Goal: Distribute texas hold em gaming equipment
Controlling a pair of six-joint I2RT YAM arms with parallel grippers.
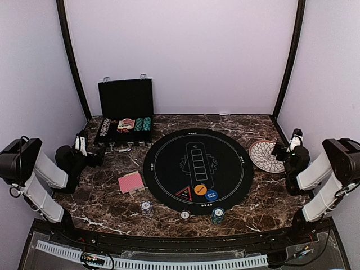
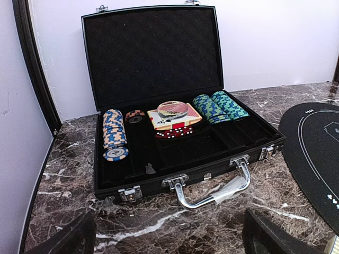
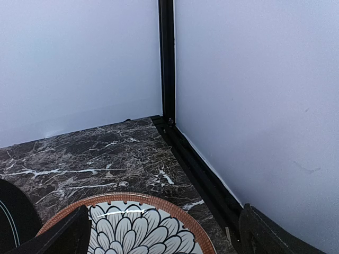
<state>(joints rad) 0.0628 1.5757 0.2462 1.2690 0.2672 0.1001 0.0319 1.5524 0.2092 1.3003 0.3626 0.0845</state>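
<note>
Poker chips [image 2: 115, 135]: lying stacked in the open black case [image 2: 153, 58], rear left of the surface [image 1: 101, 211]. Left end effector [image 2: 169, 238] is facing them, fingers apart. Right end effector [image 3: 164, 235] is hanging spread over the plate [image 3: 132, 198]. Advice: approach one stack's end squarely, taking few chips.

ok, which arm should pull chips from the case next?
Likely left. The left gripper, open, faces the open case, chips straight ahead. The right gripper sits at the opposite side, by the plate, facing the corner.

Both my arms sit tucked at the sides, elbows bent — left pincer [image 2: 168, 237] and right pincer [image 3: 165, 235] spread wide.
</note>
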